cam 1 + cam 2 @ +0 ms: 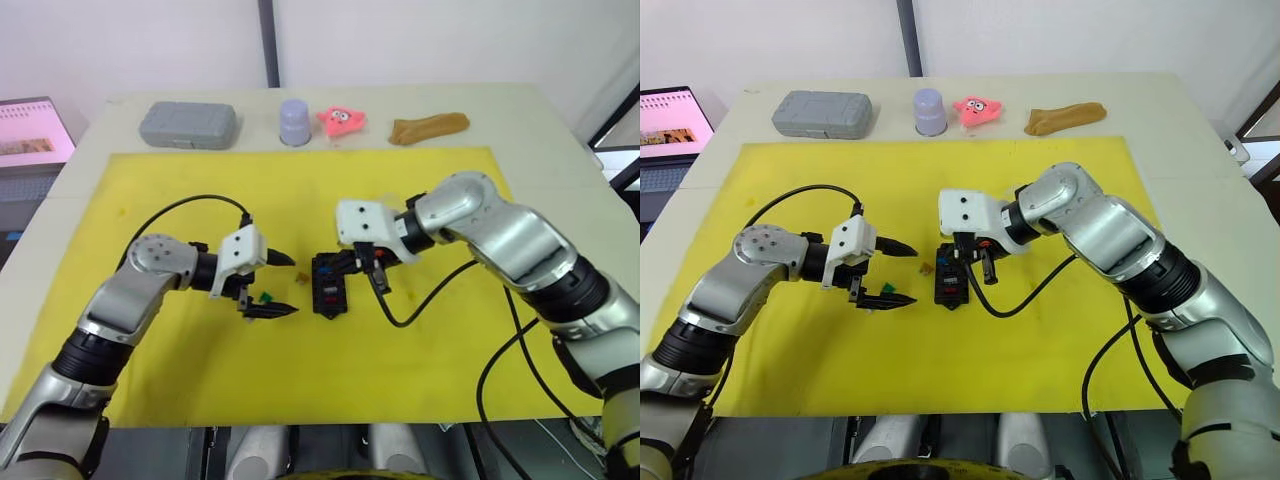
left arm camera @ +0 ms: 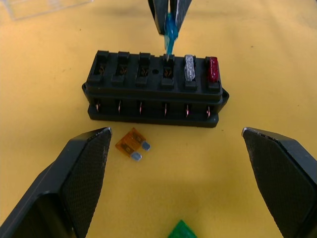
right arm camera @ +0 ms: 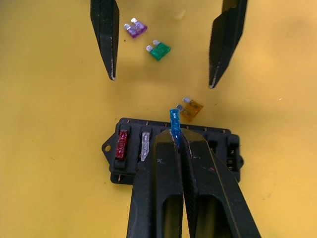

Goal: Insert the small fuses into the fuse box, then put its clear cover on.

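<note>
Pinching a teal fuse (image 2: 170, 34) over the fuse box (image 2: 154, 91), our right gripper (image 3: 177, 141) works slot three of six; left gripper (image 2: 178, 168) spread, three fuses and cover remaining.

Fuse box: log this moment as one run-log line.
right end effector: shut on blue fuse, over fuse box third slot | seated: red fuse, clear fuse | left end effector: open | loose: purple fuse, green fuse, orange fuse
</note>
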Tool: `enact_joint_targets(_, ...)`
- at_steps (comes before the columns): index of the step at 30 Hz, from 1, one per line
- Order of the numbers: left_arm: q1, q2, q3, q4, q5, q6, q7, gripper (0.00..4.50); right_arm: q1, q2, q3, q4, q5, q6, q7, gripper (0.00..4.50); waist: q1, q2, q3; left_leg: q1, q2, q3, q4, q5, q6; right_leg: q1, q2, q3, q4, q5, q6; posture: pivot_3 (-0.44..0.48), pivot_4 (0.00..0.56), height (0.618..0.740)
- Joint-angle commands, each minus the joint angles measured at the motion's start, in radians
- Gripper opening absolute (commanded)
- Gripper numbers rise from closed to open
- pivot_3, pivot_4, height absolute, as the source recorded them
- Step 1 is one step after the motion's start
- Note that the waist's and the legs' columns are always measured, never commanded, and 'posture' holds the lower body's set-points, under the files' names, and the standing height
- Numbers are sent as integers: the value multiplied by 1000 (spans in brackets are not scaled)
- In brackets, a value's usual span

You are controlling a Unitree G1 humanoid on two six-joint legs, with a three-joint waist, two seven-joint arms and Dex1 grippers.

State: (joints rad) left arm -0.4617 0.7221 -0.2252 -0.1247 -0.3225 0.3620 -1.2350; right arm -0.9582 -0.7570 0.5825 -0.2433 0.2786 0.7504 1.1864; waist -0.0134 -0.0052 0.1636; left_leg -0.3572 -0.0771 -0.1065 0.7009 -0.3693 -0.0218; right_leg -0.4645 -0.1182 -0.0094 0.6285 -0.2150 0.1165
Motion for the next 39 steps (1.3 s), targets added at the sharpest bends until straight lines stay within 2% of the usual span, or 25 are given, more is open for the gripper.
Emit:
enact_joint_targets(1, -5, -18, -4, -6, 16, -30, 9, 4432, 1, 14, -15, -5, -27, -14, 11, 0, 0, 0, 0, 0, 0, 0, 0, 0, 0, 0, 0, 0, 0, 0, 0, 0, 150, 740)
enact_joint_targets(14, -29, -74, -28, 40, 67, -77, 12, 4432, 42, 37, -20, -2, -83, 1, 29, 0, 0, 0, 0, 0, 0, 0, 0, 0, 0, 0, 0, 0, 0, 0, 0, 0, 150, 740)
enact_joint_targets(39, -27, -94, -35, 33, 87, -82, 7, 4432, 77, 55, -13, 31, -138, -15, 25, 0, -1, 0, 0, 1, 0, 0, 0, 0, 0, 0, 0, 0, 0, 0, 0, 0, 150, 740)
